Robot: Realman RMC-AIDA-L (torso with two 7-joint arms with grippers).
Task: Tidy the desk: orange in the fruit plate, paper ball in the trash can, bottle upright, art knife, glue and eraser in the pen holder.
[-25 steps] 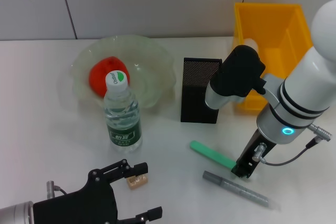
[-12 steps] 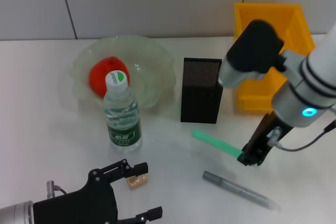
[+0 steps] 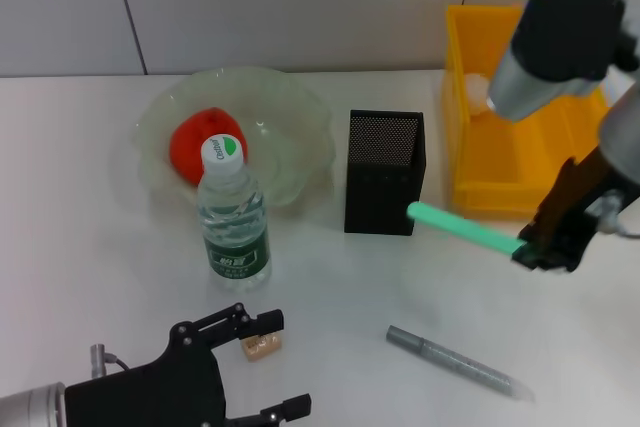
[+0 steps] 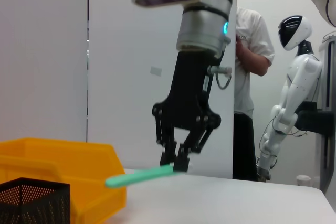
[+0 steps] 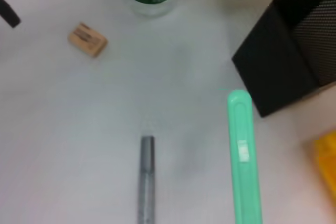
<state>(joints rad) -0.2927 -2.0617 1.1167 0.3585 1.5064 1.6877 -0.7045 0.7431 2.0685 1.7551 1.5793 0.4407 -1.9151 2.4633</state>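
Looking down from the head view, the right gripper [image 3: 532, 252] is seen raised off the table [image 3: 90, 247], clenched on one end of the green art knife [image 3: 462, 229], whose free end points toward the pen holder [image 3: 384, 173] and lies close beside its near corner. The orange [image 3: 192, 147] is seen in the fruit plate [image 3: 290, 107], the bottle [image 3: 232, 215] stands upright in front of it, and the trash can [image 3: 520, 137] sits at the right. The grey glue stick [image 3: 455, 360] lies flat on the table, and the eraser [image 3: 261, 345] rests just beside the fingers of the left gripper [image 3: 255, 367], which are spread apart at the near edge. In the left wrist view, the right gripper [image 4: 176, 161] is shown farther off, pinching the art knife [image 4: 139, 176] roughly level above the table. In the right wrist view, the art knife [image 5: 243, 156] is seen hanging beside the pen holder [image 5: 294, 51], with the glue stick [image 5: 146, 179] and eraser [image 5: 87, 39] below on the table. The step in hand is judged to be the lifting of the art knife off the table; for the next move, the knife is likely to need lifting higher and tipping toward upright before it is let go.
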